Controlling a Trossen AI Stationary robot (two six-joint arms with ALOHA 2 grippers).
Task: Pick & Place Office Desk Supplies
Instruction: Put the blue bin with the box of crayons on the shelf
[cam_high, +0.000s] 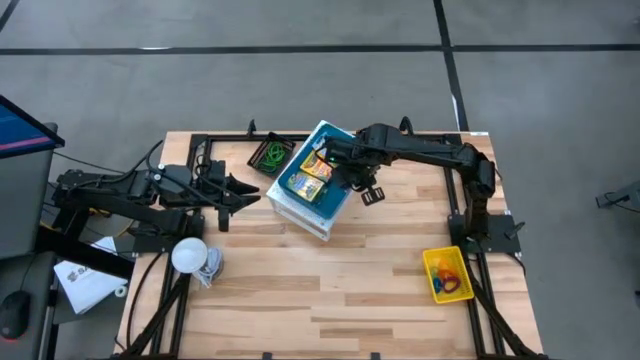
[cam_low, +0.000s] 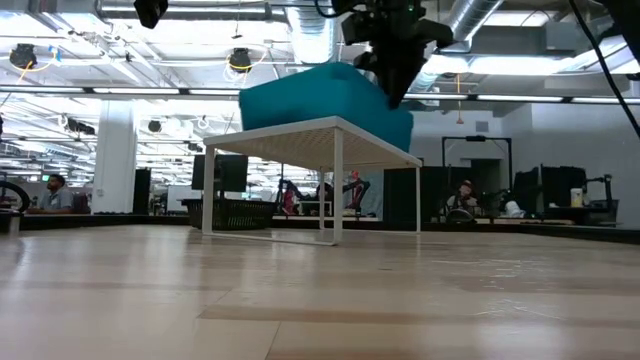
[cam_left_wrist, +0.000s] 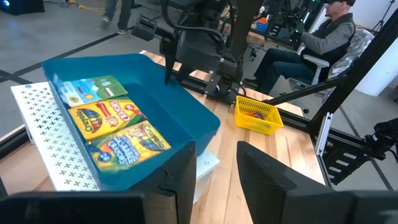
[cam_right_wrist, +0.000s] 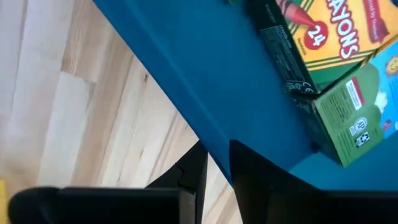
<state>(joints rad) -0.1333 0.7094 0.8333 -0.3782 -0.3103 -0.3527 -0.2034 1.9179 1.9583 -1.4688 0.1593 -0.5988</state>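
Right fingers (cam_right_wrist: 214, 163) pinch the blue tray's (cam_right_wrist: 205, 81) rim; crayon packs (cam_right_wrist: 336, 56) lie inside.

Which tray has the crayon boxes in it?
The blue tray, the one raised on the white perforated stand in the middle. Three crayon packs lie inside it. The black tray holds green loops, and the yellow tray sits apart near the right arm's base.

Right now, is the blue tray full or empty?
Not empty. The blue tray holds three crayon packs lying flat side by side on its floor, with bare floor left beside them.
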